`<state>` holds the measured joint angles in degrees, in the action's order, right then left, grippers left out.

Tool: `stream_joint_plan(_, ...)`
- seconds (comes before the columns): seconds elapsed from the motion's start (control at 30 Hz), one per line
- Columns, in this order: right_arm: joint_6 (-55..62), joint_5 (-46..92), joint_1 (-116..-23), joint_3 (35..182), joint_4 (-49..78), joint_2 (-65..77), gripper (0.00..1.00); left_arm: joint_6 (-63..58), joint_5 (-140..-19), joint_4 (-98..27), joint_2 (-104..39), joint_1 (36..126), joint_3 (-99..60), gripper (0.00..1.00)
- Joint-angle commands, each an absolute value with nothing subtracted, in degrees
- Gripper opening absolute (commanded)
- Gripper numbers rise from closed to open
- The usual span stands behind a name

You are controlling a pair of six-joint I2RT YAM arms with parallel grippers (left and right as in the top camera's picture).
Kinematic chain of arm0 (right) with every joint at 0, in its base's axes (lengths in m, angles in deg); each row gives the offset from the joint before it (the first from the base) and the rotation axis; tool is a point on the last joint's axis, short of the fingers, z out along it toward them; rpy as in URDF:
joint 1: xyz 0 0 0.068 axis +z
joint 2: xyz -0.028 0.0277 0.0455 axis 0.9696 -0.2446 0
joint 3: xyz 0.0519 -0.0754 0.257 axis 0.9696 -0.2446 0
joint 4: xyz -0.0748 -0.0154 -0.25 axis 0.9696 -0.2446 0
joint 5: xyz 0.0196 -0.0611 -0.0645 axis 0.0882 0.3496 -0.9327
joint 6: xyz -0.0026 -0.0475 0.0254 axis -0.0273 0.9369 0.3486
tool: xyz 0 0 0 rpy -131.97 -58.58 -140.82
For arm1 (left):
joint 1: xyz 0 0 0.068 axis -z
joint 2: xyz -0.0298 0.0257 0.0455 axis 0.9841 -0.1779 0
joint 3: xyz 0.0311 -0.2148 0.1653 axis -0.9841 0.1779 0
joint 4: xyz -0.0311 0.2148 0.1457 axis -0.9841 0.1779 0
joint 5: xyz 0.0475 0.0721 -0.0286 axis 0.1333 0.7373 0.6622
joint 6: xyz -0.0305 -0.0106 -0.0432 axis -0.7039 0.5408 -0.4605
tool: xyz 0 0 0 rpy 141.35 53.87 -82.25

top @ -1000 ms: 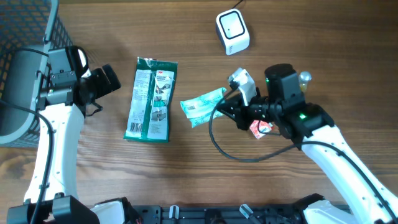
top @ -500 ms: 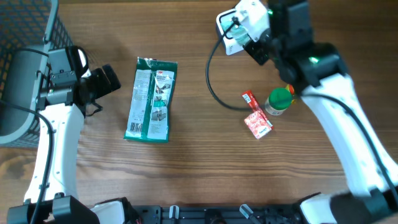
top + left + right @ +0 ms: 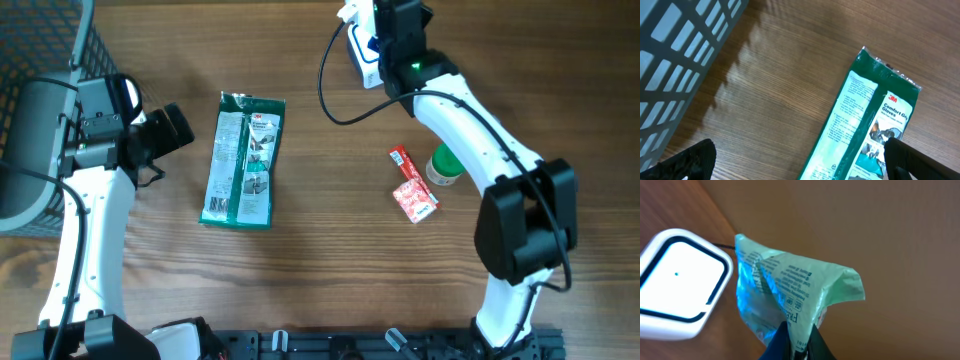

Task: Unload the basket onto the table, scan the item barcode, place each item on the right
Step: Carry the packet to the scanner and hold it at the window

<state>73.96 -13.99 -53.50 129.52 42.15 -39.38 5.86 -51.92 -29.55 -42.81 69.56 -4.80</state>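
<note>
At the table's 12 o'clock edge, the right gripper (image 3: 794,339) has its fingers pressed together on the lower edge of a crumpled green pouch (image 3: 790,292). It holds the pouch up just beside the white barcode scanner (image 3: 680,290), which sits at the pouch's 9 o'clock in the wrist view.

The likeliest failure is a read that never comes. The pouch hangs folded and creased, no barcode is plainly visible among its print, and it sits off to one side of the scanner window rather than across it. A code bent over a crease or turned away from the window would not register. The pinch is also narrow and low on thin film, so a quick tilt could let the pouch swing or slide out.

Only the right wrist view shows the pouch, its folds and the gap to the scanner. From overhead the arm hides nearly all of it, and the scanner shows as a sliver.

The overhead view alone gives the layout — a 3M gloves packet (image 3: 243,160) at 9 o'clock of centre, and a red sachet (image 3: 412,190) and a green-capped bottle (image 3: 445,165) at 3 o'clock. The left gripper (image 3: 170,130), fingers spread wide and holding nothing, hovers between the packet and the wire basket (image 3: 40,60) at 10 o'clock.
</note>
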Motion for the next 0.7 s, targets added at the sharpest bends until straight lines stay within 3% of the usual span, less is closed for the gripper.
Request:
stream_joint_plan(0.0,77.3,-17.6,-53.5,130.2,45.7,-42.9,0.04,6.6,-51.8,-29.7,-42.7,69.4,-5.1,1.0)
stream_joint_plan(0.67,77.2,-12.8,-48.6,129.4,29.4,-46.5,0.04,6.6,-51.8,-29.7,-42.7,69.4,-5.1,1.0)
